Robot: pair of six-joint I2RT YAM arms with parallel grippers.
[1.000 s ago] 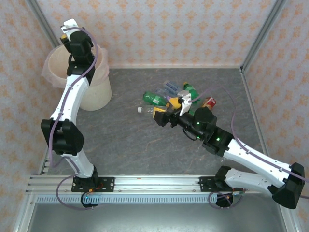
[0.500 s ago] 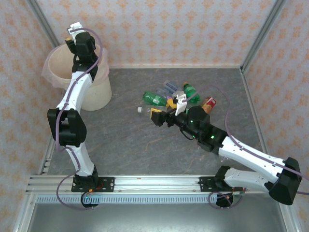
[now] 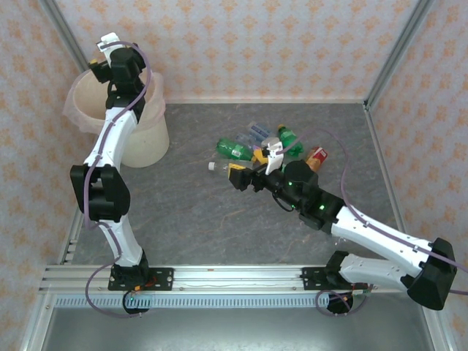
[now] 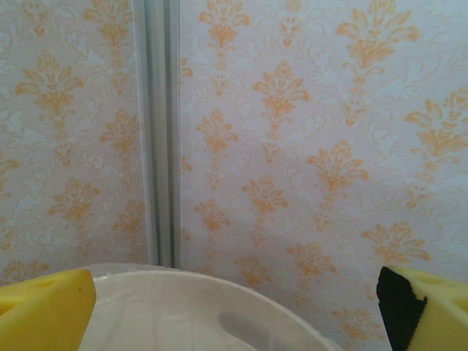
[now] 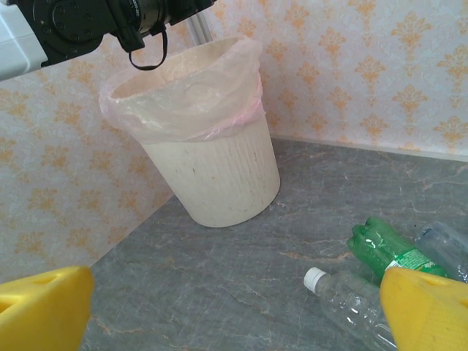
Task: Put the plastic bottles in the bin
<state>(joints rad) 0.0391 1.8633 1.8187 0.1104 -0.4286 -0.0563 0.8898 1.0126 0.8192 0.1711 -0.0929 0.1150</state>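
Top view first: the left gripper (image 3: 99, 61) is still hanging over the mouth of the bin (image 3: 146, 139) in the back-left corner. The right gripper (image 3: 248, 167) is held well above the near edge of the pile of bottles (image 3: 281, 142) in the middle of the table (image 3: 183, 212). It's barely moved from where it was a second ago, and it isn't carrying anything.

Left wrist cam: the yellow pads (image 4: 44, 307) are sitting at opposite edges of the frame, fully spread. Between them there's just the rim of the bin (image 4: 183, 281) and the wall (image 4: 292, 146). Empty-handed, basically. I'm guessing it's only just let a bottle go, though I can't actually pick one out inside the liner.

Right wrist cam: the fingers (image 5: 44, 307) are wide apart here too, with nothing between them. A green bottle (image 5: 387, 248) and a clear bottle (image 5: 344, 296) with a white cap are lying just ahead, off to the right. The bin is standing well away at the back left.

So it's probably adding one more to the tally, and the right arm is lining up the next grab. Most of the pile is still waiting on the table, so there's plenty left to do.
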